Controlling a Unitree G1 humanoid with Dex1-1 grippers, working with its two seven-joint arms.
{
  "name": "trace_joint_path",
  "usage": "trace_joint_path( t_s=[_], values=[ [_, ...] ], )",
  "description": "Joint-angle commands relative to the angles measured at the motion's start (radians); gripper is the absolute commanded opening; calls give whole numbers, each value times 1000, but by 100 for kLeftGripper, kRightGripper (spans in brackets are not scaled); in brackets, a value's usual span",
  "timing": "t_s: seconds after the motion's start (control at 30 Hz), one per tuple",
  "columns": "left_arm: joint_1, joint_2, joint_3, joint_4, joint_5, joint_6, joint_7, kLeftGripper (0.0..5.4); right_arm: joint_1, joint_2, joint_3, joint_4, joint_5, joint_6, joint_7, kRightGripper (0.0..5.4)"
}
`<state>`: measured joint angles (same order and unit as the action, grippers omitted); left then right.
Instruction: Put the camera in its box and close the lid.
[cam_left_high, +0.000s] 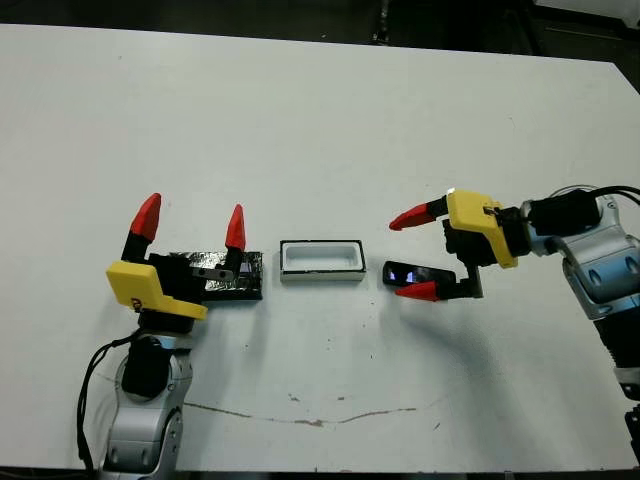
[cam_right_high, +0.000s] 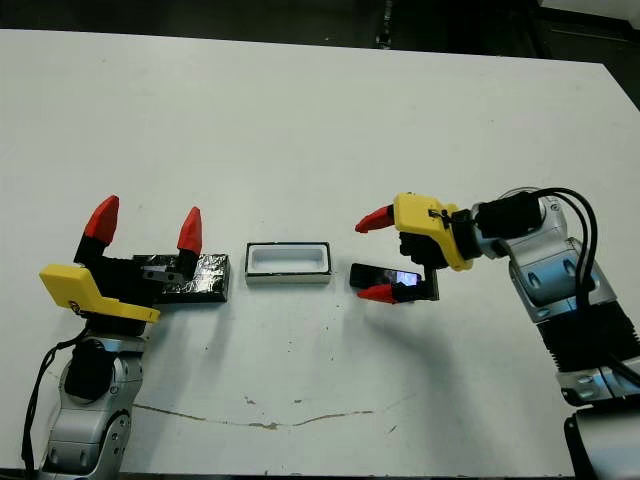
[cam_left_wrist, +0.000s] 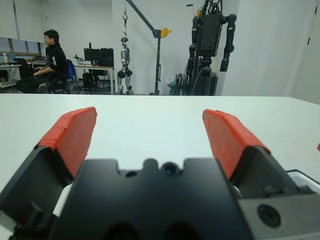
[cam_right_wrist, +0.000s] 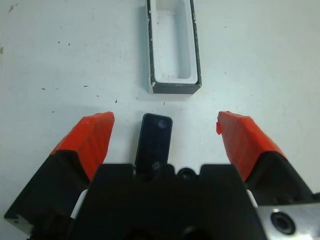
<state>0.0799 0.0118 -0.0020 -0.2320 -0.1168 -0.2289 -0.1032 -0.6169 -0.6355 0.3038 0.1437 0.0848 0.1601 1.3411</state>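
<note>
Your counter (cam_left_high: 320, 120): box (cam_left_high: 320, 260) centre, empty; lid (cam_left_high: 225, 277) left, under your left gripper (cam_left_high: 190, 222), jaws spread; camera (cam_right_wrist: 154, 142) right, between your right gripper's (cam_left_high: 412, 254) spread jaws.

white box (cam_right_high: 288, 263) at table (cam_right_high: 300, 120) centre, hollow up. camera (cam_right_high: 385, 276) just right of box, between spread fingers of right gripper (cam_right_high: 376, 256). lid (cam_right_high: 190, 277) left of box, under left gripper (cam_right_high: 146, 226), fingers apart.
</note>
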Motion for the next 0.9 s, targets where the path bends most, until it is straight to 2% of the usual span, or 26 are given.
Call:
trace_joint_path(
  t_s=[0.03, 0.33, 0.4, 0.6, 0.9],
  values=[
    [16, -1, 2, 4, 0, 6, 2, 540, 26, -12, 6, 10, -6, -7, -2, 537],
    [18, 0, 2, 4, -3, 4, -1, 540, 37, -3, 12, 36, -5, -42, 2, 533],
    [18, 0, 3, 8, -4, 1, -2, 540, 37, -1, 12, 43, 1, -27, 4, 535],
    [19, 0, 2, 5, -5, 2, -3, 540, 36, 3, 20, 66, -8, -41, 4, 513],
    [19, 0, 3, 5, -2, 5, 0, 540, 36, 13, 36, 86, -23, -41, -8, 391]
  ],
)
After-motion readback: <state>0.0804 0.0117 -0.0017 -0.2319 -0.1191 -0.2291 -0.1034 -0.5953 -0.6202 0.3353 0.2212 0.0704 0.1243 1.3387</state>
